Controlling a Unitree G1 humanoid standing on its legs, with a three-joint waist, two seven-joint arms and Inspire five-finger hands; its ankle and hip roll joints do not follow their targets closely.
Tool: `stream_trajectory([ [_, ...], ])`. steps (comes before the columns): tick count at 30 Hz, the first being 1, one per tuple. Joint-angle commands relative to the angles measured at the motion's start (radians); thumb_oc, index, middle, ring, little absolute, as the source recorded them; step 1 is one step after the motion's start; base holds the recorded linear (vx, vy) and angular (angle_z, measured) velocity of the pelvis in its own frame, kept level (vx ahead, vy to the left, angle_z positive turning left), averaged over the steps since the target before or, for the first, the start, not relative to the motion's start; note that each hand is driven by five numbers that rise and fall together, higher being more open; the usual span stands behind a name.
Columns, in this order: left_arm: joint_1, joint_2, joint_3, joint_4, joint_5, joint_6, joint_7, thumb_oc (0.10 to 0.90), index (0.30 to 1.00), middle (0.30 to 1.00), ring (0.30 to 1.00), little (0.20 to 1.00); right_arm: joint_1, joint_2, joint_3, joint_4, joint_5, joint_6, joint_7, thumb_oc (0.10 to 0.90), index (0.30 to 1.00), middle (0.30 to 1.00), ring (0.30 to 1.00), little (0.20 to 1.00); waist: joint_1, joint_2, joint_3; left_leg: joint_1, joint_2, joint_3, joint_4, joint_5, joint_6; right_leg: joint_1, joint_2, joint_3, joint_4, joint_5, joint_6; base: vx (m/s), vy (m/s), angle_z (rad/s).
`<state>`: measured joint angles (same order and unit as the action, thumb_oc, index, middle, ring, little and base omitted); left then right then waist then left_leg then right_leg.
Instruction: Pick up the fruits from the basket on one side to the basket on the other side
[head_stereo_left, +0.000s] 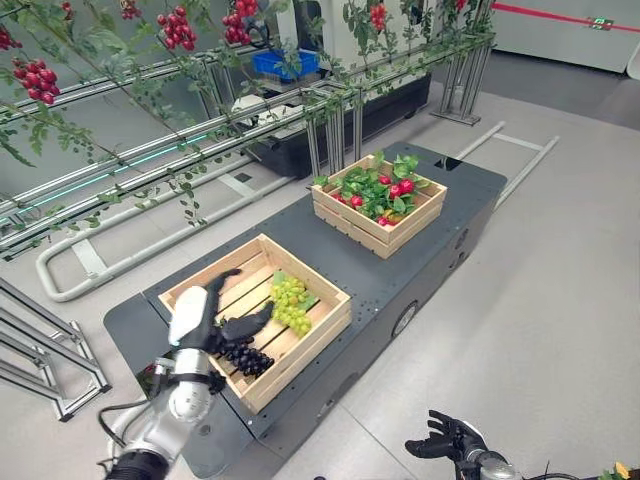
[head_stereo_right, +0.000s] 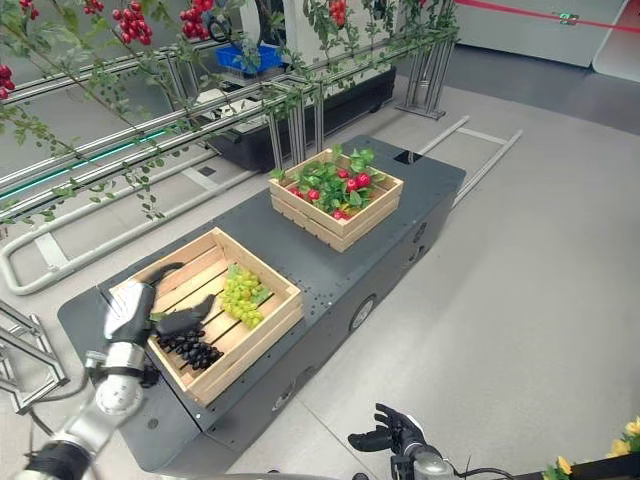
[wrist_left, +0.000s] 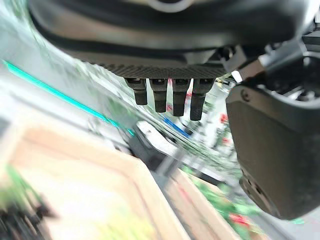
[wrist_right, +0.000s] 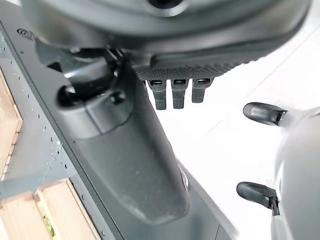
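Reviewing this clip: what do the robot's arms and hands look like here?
The left arm is silver-grey with rounded segments and a black band at the wrist. The left hand has a pale silver back and black fingers and thumb. The right hand is black with a white back, on a grey wrist.

Two wooden baskets stand on one dark surface (head_stereo_left: 330, 240): the near basket (head_stereo_left: 322, 330) and the far basket (head_stereo_left: 352, 226). The near one holds two bunches of grapes, one green bunch (head_stereo_left: 290, 303) and one dark bunch (head_stereo_left: 246, 358). The far one holds a heap of red fruits (head_stereo_left: 397, 188) among green leaves, too tangled to count exactly. Two robot hands show: the left hand (head_stereo_left: 195, 318) over the near basket and the right hand (head_stereo_left: 447, 439) low beside the surface
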<state>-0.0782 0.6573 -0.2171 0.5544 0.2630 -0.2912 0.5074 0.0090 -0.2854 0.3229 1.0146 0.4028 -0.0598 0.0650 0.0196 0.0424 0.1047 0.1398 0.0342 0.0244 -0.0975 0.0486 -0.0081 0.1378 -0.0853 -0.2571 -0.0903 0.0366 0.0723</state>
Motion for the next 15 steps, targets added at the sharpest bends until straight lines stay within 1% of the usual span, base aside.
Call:
stream_trajectory([
  [1,-0.207,0.09,0.012,-0.017,0.066,0.017,0.01,0.8,0.9,0.9,0.9,0.9,-0.079,-0.018,-0.017,-0.05,0.072,-0.095,0.034,0.8,0.9,0.9,0.9,0.9,0.002,0.008,0.036,0.05,-0.049,0.002,0.01,-0.129,0.055,0.005,-0.074,0.033,0.236,-0.142,0.01,0.08,0.189,0.16],
  [2,-0.212,0.103,0.013,-0.019,0.066,0.02,0.003,0.8,0.9,0.9,0.9,0.9,-0.077,-0.016,-0.018,-0.055,0.075,-0.097,0.035,0.8,0.9,0.9,0.9,0.9,0.0,0.008,0.039,0.049,-0.055,0.002,0.01,-0.128,0.063,-0.023,-0.083,0.035,0.308,-0.143,0.016,0.07,0.226,0.14],
  [3,-0.221,0.137,0.014,-0.025,0.049,0.031,-0.023,0.8,0.9,0.9,0.9,0.9,-0.065,-0.017,-0.022,-0.083,0.074,-0.099,0.039,0.8,0.9,0.9,0.9,0.9,-0.013,0.01,0.059,0.049,-0.07,0.001,0.018,-0.125,0.081,-0.117,-0.102,0.058,0.519,-0.103,0.032,0.03,0.155,0.14],
  [4,-0.229,0.154,0.008,-0.03,0.029,0.035,-0.027,0.8,0.9,0.9,0.9,0.9,-0.058,-0.023,-0.024,-0.099,0.075,-0.099,0.044,0.8,0.9,0.9,0.9,0.9,-0.022,0.007,0.073,0.041,-0.079,-0.006,0.031,-0.124,0.084,-0.171,-0.094,0.092,0.593,-0.084,0.033,0.03,0.11,0.09],
  [5,-0.24,0.165,0.003,-0.026,-0.007,0.027,-0.035,0.8,0.9,0.9,0.9,0.9,-0.051,-0.028,-0.026,-0.109,0.081,-0.099,0.047,0.8,0.9,0.9,0.9,0.9,-0.03,0.003,0.087,0.035,-0.085,-0.015,0.042,-0.124,0.083,-0.215,-0.083,0.12,0.619,-0.057,0.033,0.01,0.013,0.05],
  [6,-0.242,0.166,0.003,-0.024,-0.017,0.024,-0.036,0.8,0.9,0.9,0.9,0.9,-0.049,-0.029,-0.026,-0.11,0.083,-0.099,0.048,0.8,0.9,0.9,0.9,0.9,-0.032,0.002,0.089,0.033,-0.086,-0.016,0.043,-0.124,0.083,-0.224,-0.081,0.125,0.622,-0.051,0.033,0.07,-0.072,0.18],
  [7,-0.266,0.174,0.003,-0.024,-0.068,0.021,-0.044,0.8,0.9,0.9,0.9,0.9,-0.04,-0.029,-0.031,-0.113,0.101,-0.101,0.058,0.8,0.9,0.9,0.9,0.9,-0.043,0.001,0.105,0.026,-0.082,-0.036,0.053,-0.127,0.076,-0.248,-0.066,0.151,0.519,-0.028,0.026,0.08,-0.095,0.27],
  [8,-0.273,0.176,0.005,-0.022,-0.079,0.02,-0.044,0.8,0.9,0.9,0.9,0.9,-0.039,-0.028,-0.033,-0.11,0.103,-0.104,0.064,0.8,0.9,0.9,0.9,0.9,-0.044,0.002,0.108,0.025,-0.079,-0.04,0.055,-0.128,0.073,-0.245,-0.064,0.152,0.484,-0.026,0.024,0.1,-0.167,0.45],
  [10,-0.337,0.193,-0.003,0.006,-0.135,0.012,-0.05,0.8,0.9,0.9,0.9,0.9,-0.062,-0.022,-0.022,-0.096,0.101,-0.124,0.078,0.8,0.9,0.9,0.9,0.9,-0.048,0.003,0.123,0.008,-0.062,-0.037,0.06,-0.138,0.064,-0.244,-0.054,0.186,0.287,-0.013,0.018,0.05,-0.235,0.39],
  [11,-0.402,0.194,-0.031,0.043,-0.156,0.005,-0.057,0.8,0.9,0.9,0.9,0.9,-0.097,-0.026,-0.009,-0.079,0.106,-0.14,0.086,0.8,0.9,0.9,0.9,0.9,-0.058,-0.001,0.137,-0.012,-0.051,-0.032,0.064,-0.146,0.065,-0.243,-0.033,0.243,0.193,0.001,0.022,0.03,-0.272,0.21],
  [12,-0.418,0.193,-0.043,0.052,-0.147,0.001,-0.053,0.8,0.9,0.9,0.9,0.9,-0.105,-0.028,-0.007,-0.076,0.11,-0.143,0.086,0.8,0.9,0.9,0.9,0.9,-0.062,-0.003,0.141,-0.02,-0.047,-0.034,0.069,-0.147,0.065,-0.243,-0.026,0.259,0.189,-0.004,0.022,0.02,-0.328,0.28],
  [13,-0.439,0.188,-0.067,0.06,-0.089,-0.001,-0.047,0.8,0.9,0.9,0.9,0.9,-0.12,-0.026,-0.003,-0.074,0.118,-0.139,0.074,0.8,0.9,0.9,0.9,0.9,-0.067,-0.01,0.149,-0.04,-0.042,-0.031,0.1,-0.155,0.067,-0.233,-0.021,0.276,0.199,-0.023,0.019,0.06,-0.364,0.58],
  [14,-0.443,0.199,-0.109,0.049,-0.006,0.024,-0.025,0.8,0.9,0.9,0.9,0.9,-0.131,-0.038,0.002,-0.086,0.108,-0.112,0.071,0.8,0.9,0.9,0.9,0.9,-0.07,-0.029,0.158,-0.054,-0.024,0.001,0.173,-0.171,0.056,-0.216,-0.02,0.249,0.196,-0.029,0.014,0.13,-0.413,0.98],
  [15,-0.436,0.215,-0.144,0.006,0.032,0.052,0.002,0.8,0.9,0.9,0.9,0.9,-0.119,-0.054,-0.001,-0.108,0.101,-0.102,0.084,0.8,0.9,0.9,0.9,0.9,-0.078,-0.043,0.168,-0.081,-0.007,0.038,0.259,-0.188,0.046,-0.207,-0.022,0.222,0.222,-0.049,0.005,0.15,-0.356,1.12],
])
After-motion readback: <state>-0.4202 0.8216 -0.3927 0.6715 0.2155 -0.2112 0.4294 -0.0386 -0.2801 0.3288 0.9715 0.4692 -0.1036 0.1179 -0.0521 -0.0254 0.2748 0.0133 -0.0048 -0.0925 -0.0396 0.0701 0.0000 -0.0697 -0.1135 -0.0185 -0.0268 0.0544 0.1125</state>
